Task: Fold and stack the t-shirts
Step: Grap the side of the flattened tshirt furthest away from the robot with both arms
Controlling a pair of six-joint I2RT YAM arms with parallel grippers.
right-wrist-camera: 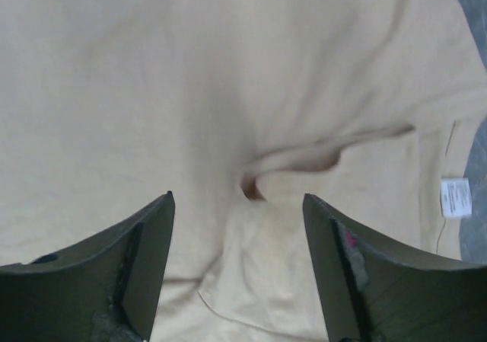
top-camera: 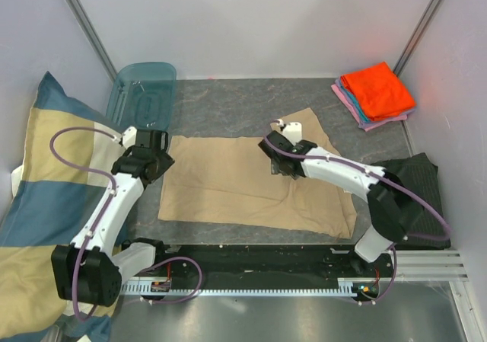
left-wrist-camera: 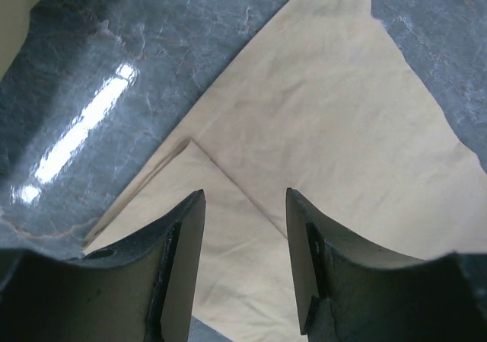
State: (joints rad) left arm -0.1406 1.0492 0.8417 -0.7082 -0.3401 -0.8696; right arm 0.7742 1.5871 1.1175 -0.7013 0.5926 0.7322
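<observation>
Top external: tan t-shirt (top-camera: 243, 186) is lying part-folded on the bench (top-camera: 228, 102); left gripper (left-wrist-camera: 245, 197) and right gripper (right-wrist-camera: 237, 201) are hovering, jaws spread, empty. Next fold is likely needing edge pinches.

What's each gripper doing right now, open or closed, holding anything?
Left gripper: open, holding nothing, over the tan t-shirt edge.
Right gripper: open, holding nothing, over the same t-shirt.

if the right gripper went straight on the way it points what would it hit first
Probably the tan t-shirt, around the raised wrinkle ahead of the right gripper; nothing else shows in that line, though depth is unclear.
</observation>
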